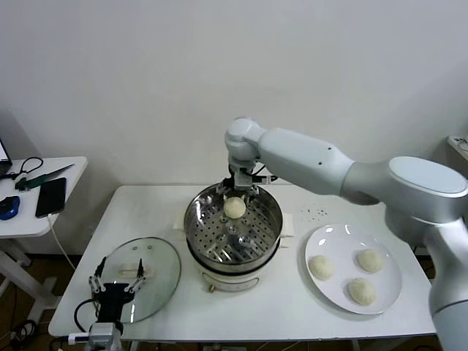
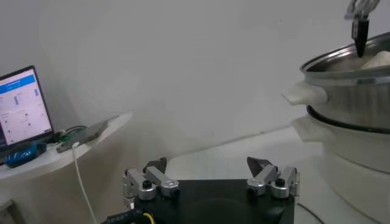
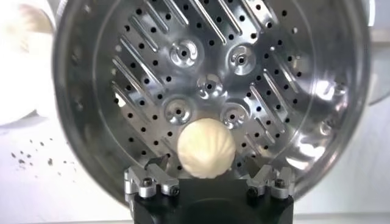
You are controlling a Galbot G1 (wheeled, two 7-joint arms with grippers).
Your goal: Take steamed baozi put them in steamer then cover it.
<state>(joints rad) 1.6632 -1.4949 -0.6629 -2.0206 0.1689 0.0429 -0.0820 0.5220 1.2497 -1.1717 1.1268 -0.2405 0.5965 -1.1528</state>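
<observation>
Over the steamer (image 1: pixel 232 235), the right gripper (image 1: pixel 238 189) stood wide, one bun (image 1: pixel 235 208) freed onto its tray. The left gripper (image 1: pixel 115 287) waited wide beside the steamer, above the lid (image 1: pixel 157 272).

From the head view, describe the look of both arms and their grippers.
The right arm has smooth, glossy white rounded shells with bulbous joints; dark cabling runs at its wrist. The right gripper and left gripper are black-bodied, with slim dark fingers on silver screwed brackets. A black cable loops beside the left gripper.

White table (image 1: pixel 292 314) carries the steamer (image 1: pixel 232 252), glass cover (image 1: pixel 150 274), and plate (image 1: pixel 330 241).
</observation>
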